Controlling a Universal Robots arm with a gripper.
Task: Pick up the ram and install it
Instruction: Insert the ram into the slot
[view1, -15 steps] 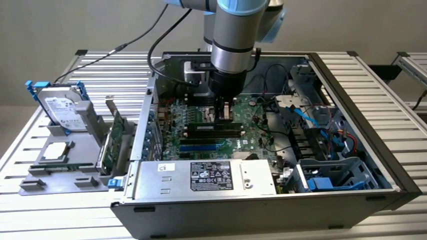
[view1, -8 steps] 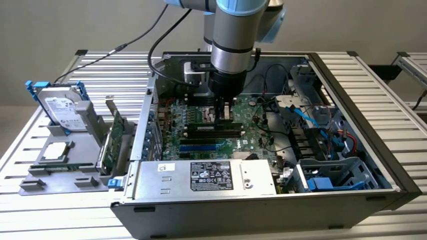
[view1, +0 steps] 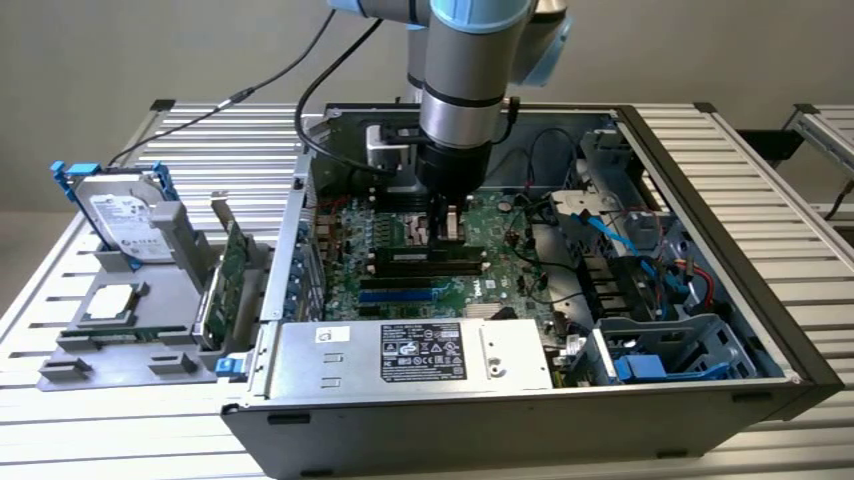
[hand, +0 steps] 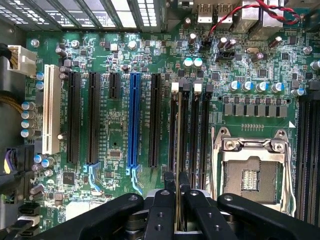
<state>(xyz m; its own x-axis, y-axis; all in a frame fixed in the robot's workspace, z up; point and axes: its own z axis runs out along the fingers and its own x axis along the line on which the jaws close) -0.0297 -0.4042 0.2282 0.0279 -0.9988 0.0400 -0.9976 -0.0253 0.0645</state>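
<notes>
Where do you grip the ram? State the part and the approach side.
Pinch the ram by its two flat faces near the upper edge, coming from straight above, as the gripper does now. It stands on edge, thin and long, in line with the memory slots, so the lower edge should stay free.

Bench notes: my work sits on a ribbed aluminium table. Directly on it: PC case, open side up, mid-table; grey parts fixture just beside, exterior view's left; black cable across far slats
</notes>
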